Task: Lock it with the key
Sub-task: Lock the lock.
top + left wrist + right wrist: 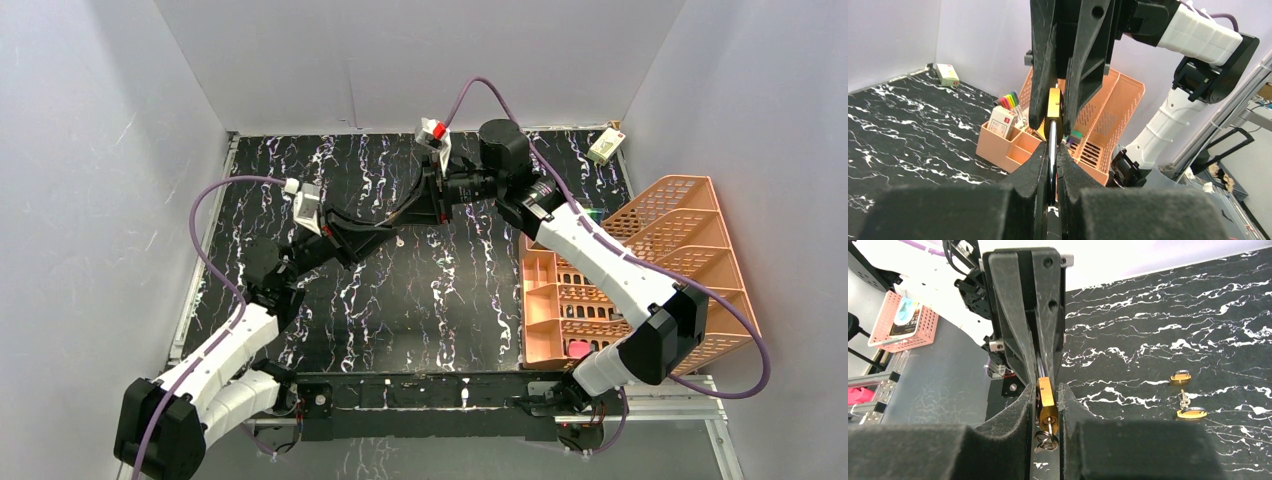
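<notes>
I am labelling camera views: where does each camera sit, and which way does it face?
Top external: above and behind the bases, looking down on the marbled table; left arm and right arm show.
Left wrist: on the left arm, facing the orange organizer; left gripper below, right gripper opposite.
Right wrist: on the right arm, facing the left arm; right gripper below.
Shared: both wrist views show the brass padlock.

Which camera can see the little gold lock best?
The right wrist view: the gold lock is close up, held by the right gripper, with the key ring dangling below. The left wrist view shows only a narrow strip of it. In the top view it is too small to make out.
</notes>
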`<state>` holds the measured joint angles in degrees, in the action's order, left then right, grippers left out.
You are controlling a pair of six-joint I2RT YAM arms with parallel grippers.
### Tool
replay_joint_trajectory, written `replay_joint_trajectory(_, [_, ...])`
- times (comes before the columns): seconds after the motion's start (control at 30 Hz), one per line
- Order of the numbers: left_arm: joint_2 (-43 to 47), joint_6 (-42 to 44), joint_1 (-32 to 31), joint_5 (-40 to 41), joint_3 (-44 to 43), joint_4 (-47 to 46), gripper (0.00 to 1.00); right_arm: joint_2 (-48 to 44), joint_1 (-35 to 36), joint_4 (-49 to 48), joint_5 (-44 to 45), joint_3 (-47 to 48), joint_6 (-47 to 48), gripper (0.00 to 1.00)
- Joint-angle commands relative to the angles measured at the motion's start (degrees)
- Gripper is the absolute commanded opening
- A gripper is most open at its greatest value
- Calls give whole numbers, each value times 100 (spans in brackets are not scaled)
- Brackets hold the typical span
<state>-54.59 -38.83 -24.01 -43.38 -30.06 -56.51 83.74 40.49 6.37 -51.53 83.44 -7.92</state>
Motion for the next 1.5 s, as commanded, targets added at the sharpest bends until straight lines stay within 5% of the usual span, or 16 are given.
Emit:
replay_joint_trajectory(0.0, [-77,342,-515,-1217,255,1037,0,-212,205,-2111,614,691,-185,0])
replay_joint_trajectory(0.2, [10,694,-508,-1279,-315,1644,0,-424,196,-1933,636,541,-83,0])
replay_joint_trajectory(0.33, [273,1310,-508,-1245,-819,2530,21,-709,198,-1697,740,336,84,0])
replay_joint_trajectory(0.6, [655,2199,-500,-1068,-1396,3751,26,-1154,175,-1390,1086,22,286,0])
replay_joint_trajectory(0.7, [729,2193,-499,-1032,-1430,3795,45,-1202,159,-1319,1139,-1,321,0])
replay_joint_trajectory(1.0, [1273,2351,-504,-185,-1319,3223,63,-1293,118,-1411,917,-195,173,0])
replay_joint_trajectory(1.07, [1219,2426,-504,-94,-1344,3068,76,-1275,117,-1427,791,-205,160,0])
replay_joint_trajectory(1.13, [1144,2582,-499,-6,-1422,2993,78,-1252,121,-1405,675,-200,160,0])
replay_joint_trajectory(1.17, [1086,2689,-499,33,-1474,3011,93,-1241,118,-1396,618,-195,160,0])
replay_joint_trajectory(1.2, [1023,2806,-499,71,-1537,3077,98,-1232,119,-1374,572,-176,156,0])
replay_joint_trajectory(1.47, [633,3088,-495,-85,-1740,2837,97,-1217,119,-1299,350,-142,168,0])
